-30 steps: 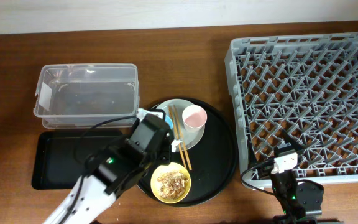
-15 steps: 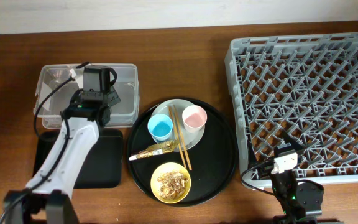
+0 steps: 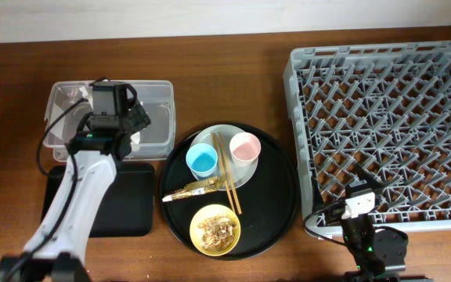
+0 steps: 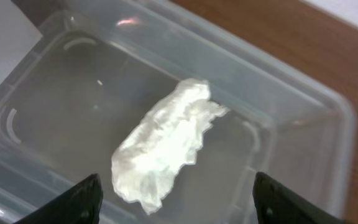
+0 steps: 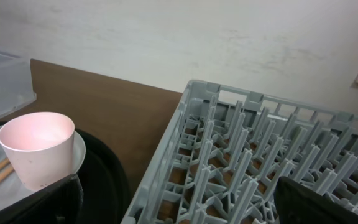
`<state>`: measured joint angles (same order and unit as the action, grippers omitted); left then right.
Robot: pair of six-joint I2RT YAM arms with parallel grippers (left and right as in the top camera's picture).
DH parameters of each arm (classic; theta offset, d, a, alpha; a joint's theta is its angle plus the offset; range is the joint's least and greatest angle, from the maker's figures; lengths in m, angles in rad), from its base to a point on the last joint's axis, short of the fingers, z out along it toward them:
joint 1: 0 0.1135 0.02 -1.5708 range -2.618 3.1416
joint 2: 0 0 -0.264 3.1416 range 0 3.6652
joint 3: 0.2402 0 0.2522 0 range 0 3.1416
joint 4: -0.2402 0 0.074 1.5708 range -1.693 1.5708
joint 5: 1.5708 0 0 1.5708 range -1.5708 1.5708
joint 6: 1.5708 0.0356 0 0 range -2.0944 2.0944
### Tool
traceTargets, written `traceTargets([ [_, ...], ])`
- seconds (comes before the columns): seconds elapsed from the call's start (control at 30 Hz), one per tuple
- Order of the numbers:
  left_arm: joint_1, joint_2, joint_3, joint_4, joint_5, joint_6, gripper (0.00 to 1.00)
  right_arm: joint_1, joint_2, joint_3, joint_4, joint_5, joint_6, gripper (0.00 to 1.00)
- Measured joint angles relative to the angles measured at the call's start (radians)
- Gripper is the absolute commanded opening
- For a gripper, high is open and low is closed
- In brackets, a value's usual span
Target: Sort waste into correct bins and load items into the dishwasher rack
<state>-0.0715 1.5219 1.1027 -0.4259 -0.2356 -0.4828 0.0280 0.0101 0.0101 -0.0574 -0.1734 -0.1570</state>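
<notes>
At upper left, the left gripper (image 4: 178, 200) is hovering open over the tissue (image 4: 163, 149) in the clear box (image 3: 160, 117); the right gripper (image 5: 179, 200) is gaping too.

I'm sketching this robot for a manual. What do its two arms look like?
The left arm has a white forearm, black joints and looping black cables; its pincer is black. The right arm is black with a white block.
</notes>
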Motion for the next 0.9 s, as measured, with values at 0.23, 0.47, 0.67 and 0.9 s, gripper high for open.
traceTargets([
  [0.23, 0.001, -0.378, 0.038, -0.532, 0.501, -0.051, 0.0, 0.0, 0.001, 0.0, 0.0, 0.0, 0.0, 0.99],
  [0.47, 0.0, -0.384, -0.004, -0.742, 0.512, 0.109, 0.02, 0.0, 0.0, 0.0, 0.0, 0.0, 0.0, 0.99],
  [0.67, -0.071, -0.385, -0.164, -0.631, 0.507, 0.122, 0.08, 0.0, 0.0, 0.0, 0.0, 0.0, 0.001, 0.99],
  [0.9, -0.299, -0.379, -0.179, -0.476, 0.433, 0.365, 0.66, 0.0, 0.0, 0.0, 0.0, 0.0, 0.001, 0.99],
])
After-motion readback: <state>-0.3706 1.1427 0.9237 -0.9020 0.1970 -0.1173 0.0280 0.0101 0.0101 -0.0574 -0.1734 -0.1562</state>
